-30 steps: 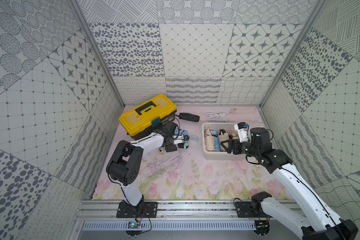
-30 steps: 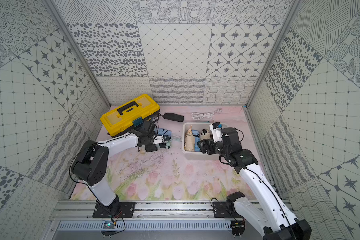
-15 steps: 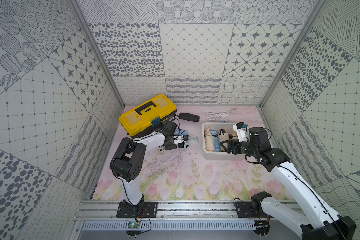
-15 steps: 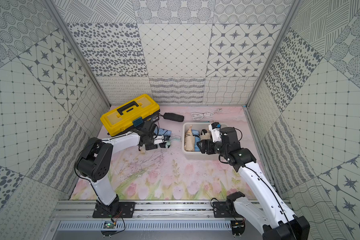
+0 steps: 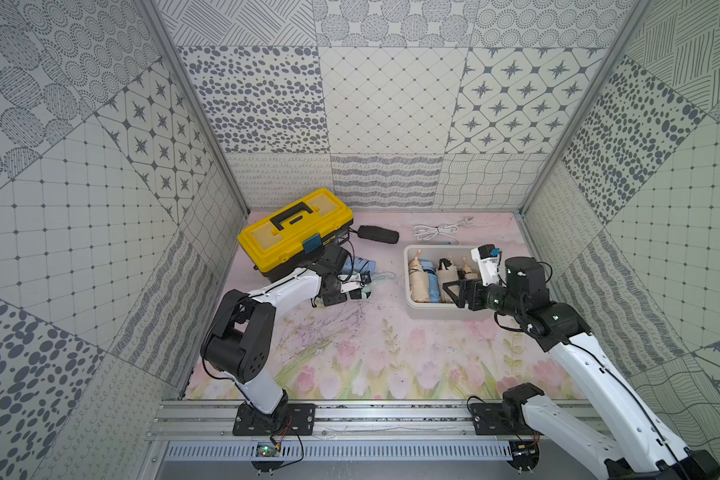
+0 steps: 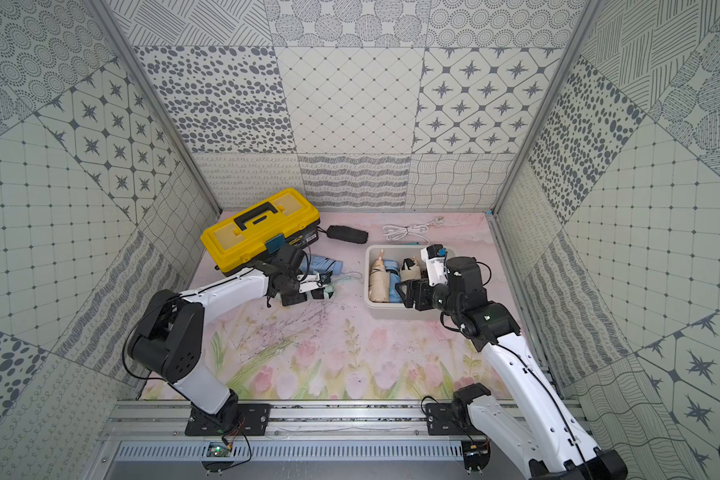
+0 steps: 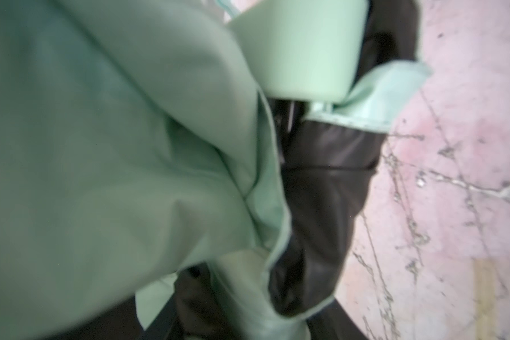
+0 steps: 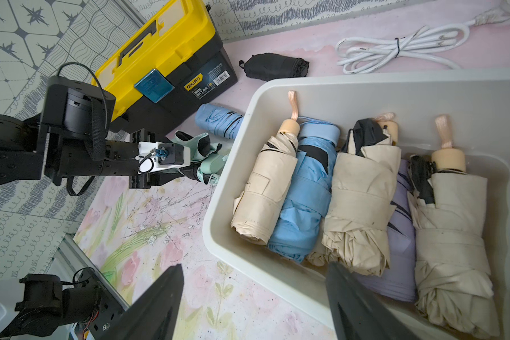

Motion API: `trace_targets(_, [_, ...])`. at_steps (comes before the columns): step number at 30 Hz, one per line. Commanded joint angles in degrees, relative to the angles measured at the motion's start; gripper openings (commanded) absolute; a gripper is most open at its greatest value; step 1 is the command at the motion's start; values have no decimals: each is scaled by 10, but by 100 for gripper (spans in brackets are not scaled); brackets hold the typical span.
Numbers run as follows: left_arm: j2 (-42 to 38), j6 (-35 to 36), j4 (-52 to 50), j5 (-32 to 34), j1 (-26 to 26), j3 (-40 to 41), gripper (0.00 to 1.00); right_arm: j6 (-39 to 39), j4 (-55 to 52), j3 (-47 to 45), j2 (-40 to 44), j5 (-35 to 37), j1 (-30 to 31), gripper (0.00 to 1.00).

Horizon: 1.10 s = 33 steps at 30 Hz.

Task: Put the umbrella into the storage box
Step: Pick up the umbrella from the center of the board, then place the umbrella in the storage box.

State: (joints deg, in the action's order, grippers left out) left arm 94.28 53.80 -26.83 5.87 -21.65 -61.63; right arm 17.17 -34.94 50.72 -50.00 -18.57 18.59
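Mint-green umbrella (image 8: 212, 163) right at the left tool's (image 8: 191, 162) tip

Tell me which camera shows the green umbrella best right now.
Right wrist: the green umbrella shows sharp, folds and handle clear, at the left gripper. Left wrist shows mostly blurred close-up fabric; both top views show a small sliver.

Green umbrella (image 7: 115, 147), black lining (image 7: 321, 191), pink mat (image 7: 460, 141)

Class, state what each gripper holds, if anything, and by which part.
The left gripper is on the green umbrella, at its canopy beside the handle; closure cannot be told. The right gripper holds nothing.
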Motion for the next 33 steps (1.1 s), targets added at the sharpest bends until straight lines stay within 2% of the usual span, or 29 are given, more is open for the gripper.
trace_targets(1, [-75, -126, -39, -52, -2, 4, 37, 7, 14, -9, 18, -1, -2, 82])
trace_targets(7, [-188, -336, 9, -128, -15, 50, 36, 25, 14, -19, 33, -12, -2, 82])
trace_targets(13, [-297, -550, 126, -137, -30, 125, 36, 74, 49, -43, 45, -39, 1, 81])
trace_targets(17, [-347, -661, 190, -134, -53, 162, 36, 126, 103, -66, 43, -41, 26, 81])
trace_targets(24, [-355, -753, 287, -151, -129, 178, 36, 152, 193, -53, -13, 4, 133, 82])
trace_targets(28, [-328, -790, 341, -113, -173, 176, 35, 185, 243, -35, -62, 23, 181, 83])
trace_targets(33, [-282, -795, 378, -43, -232, 158, 34, 231, 268, -5, -116, 56, 224, 85])
